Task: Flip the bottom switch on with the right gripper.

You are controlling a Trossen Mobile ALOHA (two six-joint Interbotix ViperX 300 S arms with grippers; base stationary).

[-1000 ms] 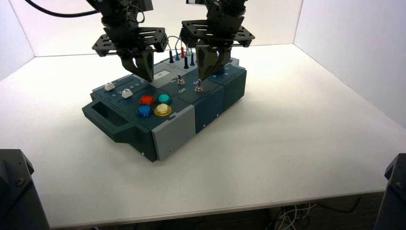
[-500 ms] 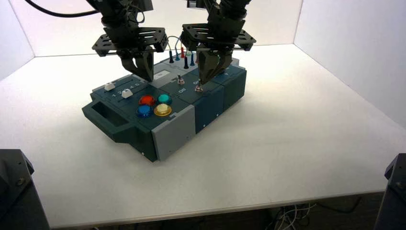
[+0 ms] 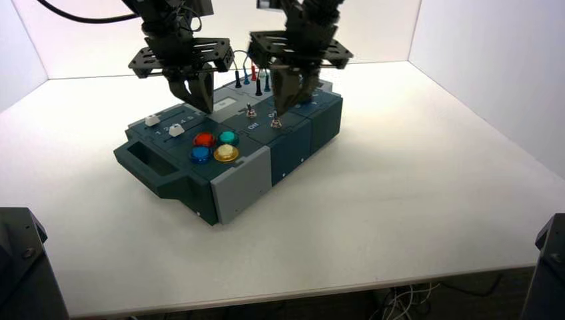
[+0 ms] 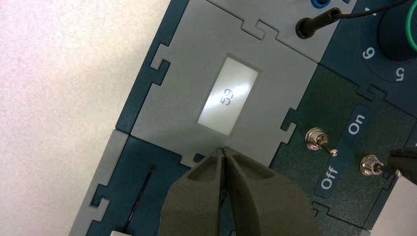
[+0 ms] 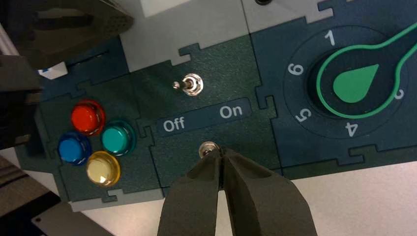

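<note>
The bottom switch (image 5: 208, 149) is a tiny silver toggle on the box's dark green panel, below the white "Off" and "On" print. My right gripper (image 5: 221, 151) is shut, and its fingertips touch the switch's lever and hide most of it. In the high view the right gripper (image 3: 280, 113) stands just above the switch (image 3: 276, 122). The left wrist view shows the switch (image 4: 370, 165) with a right fingertip against it. My left gripper (image 4: 223, 151) is shut and empty and hovers over the grey display panel (image 4: 227, 96).
The top switch (image 5: 191, 84) leans toward "Off". The red, blue, teal and yellow buttons (image 5: 87, 118) lie beside the switches, and the green knob (image 5: 355, 83) lies on the other side. Plugged wires (image 3: 253, 73) stand behind. Two white sliders (image 3: 176, 130) sit under the left arm.
My right gripper has shifted slightly to the left, with its tips staying at the bottom switch. The left arm has not moved.
</note>
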